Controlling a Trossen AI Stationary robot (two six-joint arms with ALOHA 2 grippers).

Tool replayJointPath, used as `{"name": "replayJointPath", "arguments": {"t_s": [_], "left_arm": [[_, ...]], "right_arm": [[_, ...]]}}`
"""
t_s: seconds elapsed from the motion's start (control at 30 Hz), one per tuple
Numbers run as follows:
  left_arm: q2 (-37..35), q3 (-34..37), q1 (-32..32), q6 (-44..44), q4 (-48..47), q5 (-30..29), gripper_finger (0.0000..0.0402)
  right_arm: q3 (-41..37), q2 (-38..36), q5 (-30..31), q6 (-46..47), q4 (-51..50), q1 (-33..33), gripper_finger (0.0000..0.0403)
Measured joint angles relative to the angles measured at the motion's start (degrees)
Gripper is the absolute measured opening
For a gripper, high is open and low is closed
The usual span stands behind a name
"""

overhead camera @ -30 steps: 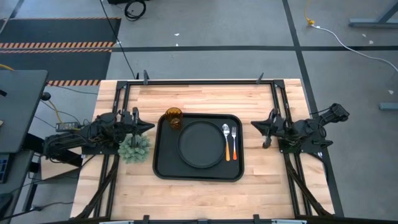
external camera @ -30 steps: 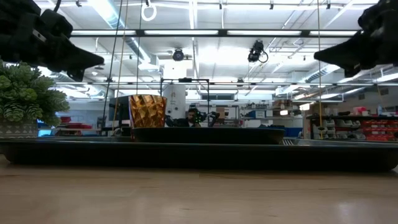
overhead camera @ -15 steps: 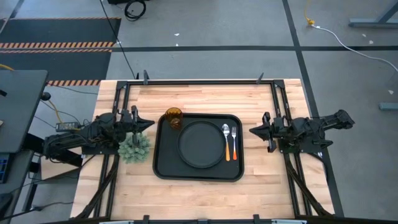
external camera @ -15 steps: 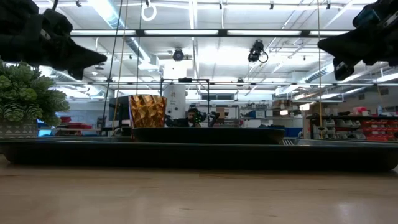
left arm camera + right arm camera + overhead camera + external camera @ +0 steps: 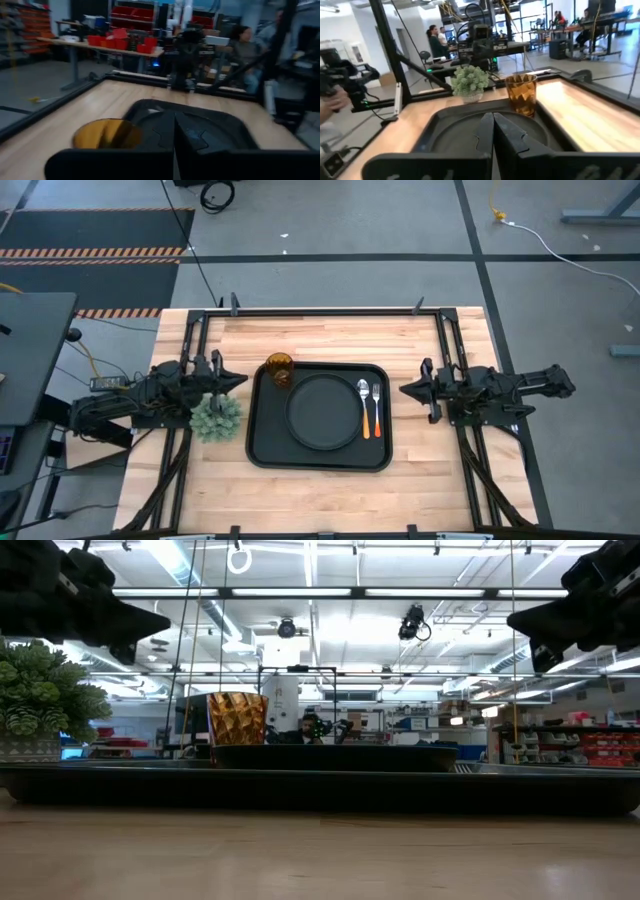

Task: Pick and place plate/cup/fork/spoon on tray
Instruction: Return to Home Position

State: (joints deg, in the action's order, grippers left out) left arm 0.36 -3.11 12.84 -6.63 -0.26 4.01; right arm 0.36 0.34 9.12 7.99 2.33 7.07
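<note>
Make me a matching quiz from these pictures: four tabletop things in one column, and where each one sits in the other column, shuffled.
Things:
1. plate
2. cup
3. fork
4. plant

Places:
A. on the tray, right of the spoon
B. on the bare wood, left of the tray
C. at the tray's far left corner
D. in the tray's middle

Pairs: 1-D, 2-C, 3-A, 4-B

Two dark jointed arms w/ black pointed jaws, matte plastic.
</note>
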Motion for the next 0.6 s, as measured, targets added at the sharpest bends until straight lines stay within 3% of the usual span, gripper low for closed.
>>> {"name": "replayJointPath", "arguments": {"t_s": [0.3,0.6], "left_arm": [[0.0,-0.09,-1.23,-3.26,5.31,1.25,0.0005],[0.0,-0.11,-1.49,-3.17,4.71,1.25,0.0005]], "right_arm": [[0.0,0.0,-0.49,-0.06,0.14,-6.03,0.0016],[0.0,0.02,-9.05,1.03,-1.53,-16.46,0.0016]]}}
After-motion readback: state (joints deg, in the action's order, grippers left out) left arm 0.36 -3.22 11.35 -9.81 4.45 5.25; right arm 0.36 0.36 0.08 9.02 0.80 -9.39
